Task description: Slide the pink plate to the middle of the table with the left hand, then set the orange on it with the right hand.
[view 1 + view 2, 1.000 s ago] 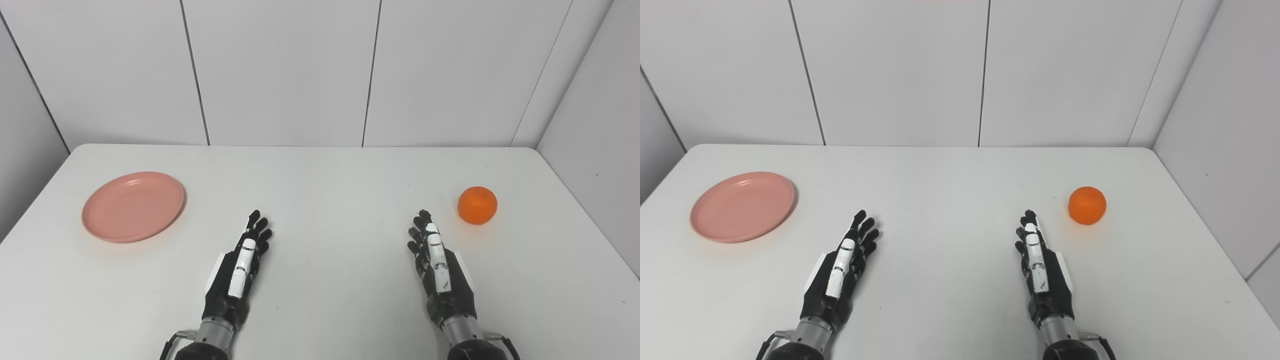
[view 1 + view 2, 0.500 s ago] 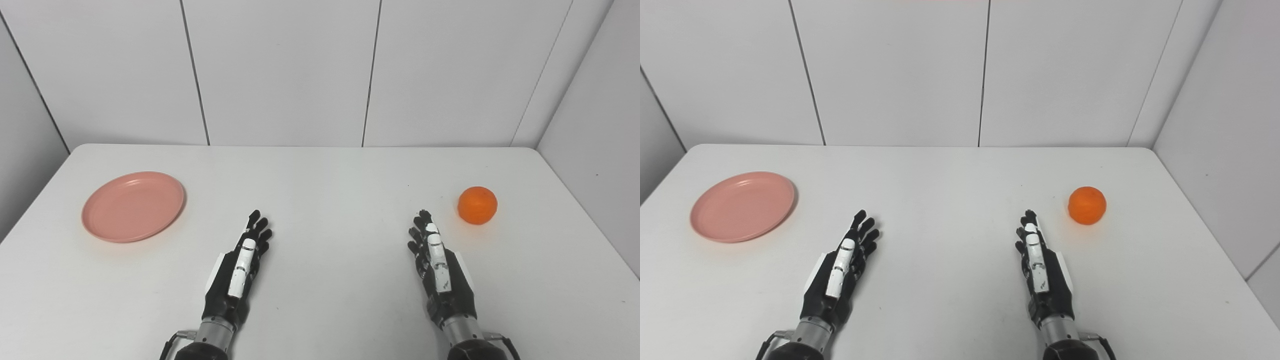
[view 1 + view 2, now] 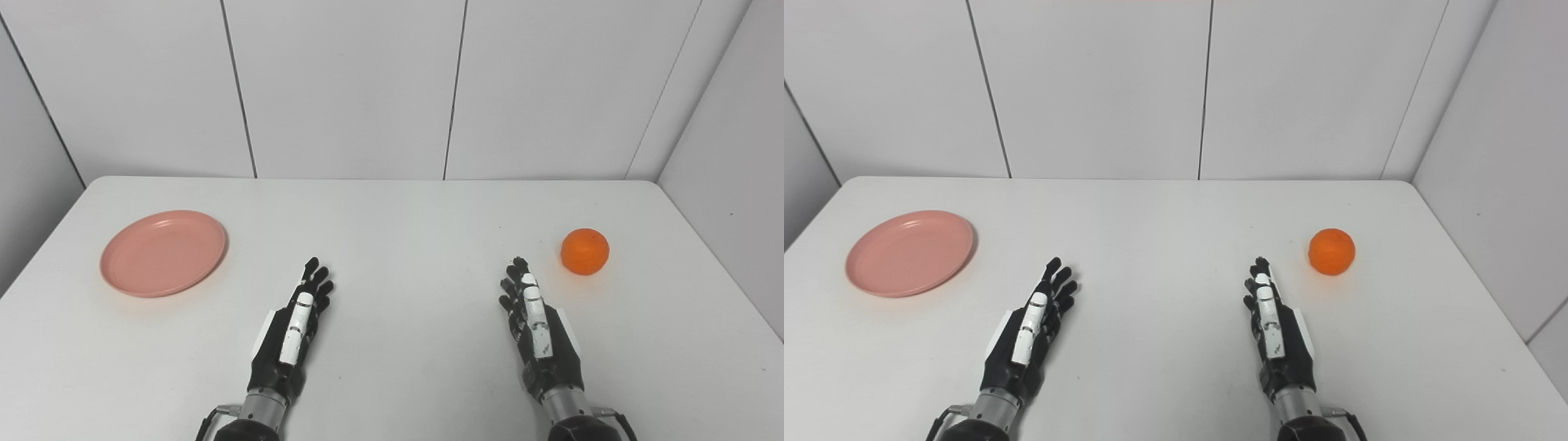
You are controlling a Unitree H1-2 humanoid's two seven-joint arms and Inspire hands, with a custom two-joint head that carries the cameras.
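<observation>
Left hand [image 3: 293, 331] and right hand [image 3: 539, 327]: fingers extended, holding nothing, low over white table [image 3: 404, 233]. Round pink plastic plate [image 3: 163, 252] far left; round orange fruit [image 3: 585, 251] just beyond right fingertips, not touching.

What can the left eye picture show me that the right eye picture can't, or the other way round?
Only the left eye view shows a wider strip of side wall beside the plate. Only the right eye view shows more of the wall past the orange, down to the table's right edge. Both share the pink plate, the orange, the white table and the two hands, left and right, open and holding nothing.
</observation>
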